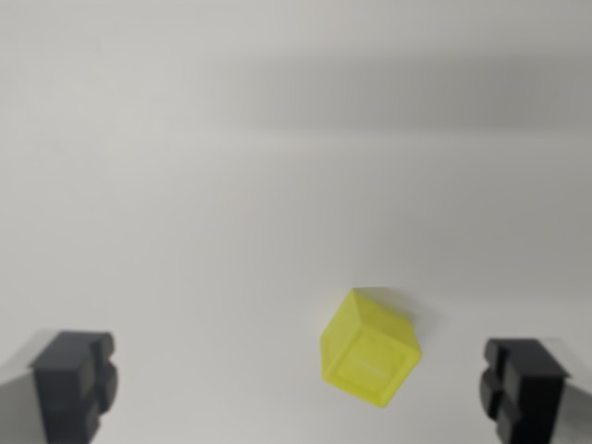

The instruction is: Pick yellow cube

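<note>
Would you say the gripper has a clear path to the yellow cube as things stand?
Probably yes. The gripper is open, and the yellow cube lies between its fingers, nearer the wrist view's right one, rotated rather than square to them. Nothing else on the white surface blocks the way.

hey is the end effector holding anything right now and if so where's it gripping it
Nothing is held. The end effector is open, its fingers wide apart, and the yellow cube lies on the white surface between them, touching neither.

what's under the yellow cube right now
The yellow cube rests on a plain white surface, with nothing else visible beneath; the patch directly under it is hidden.
</note>
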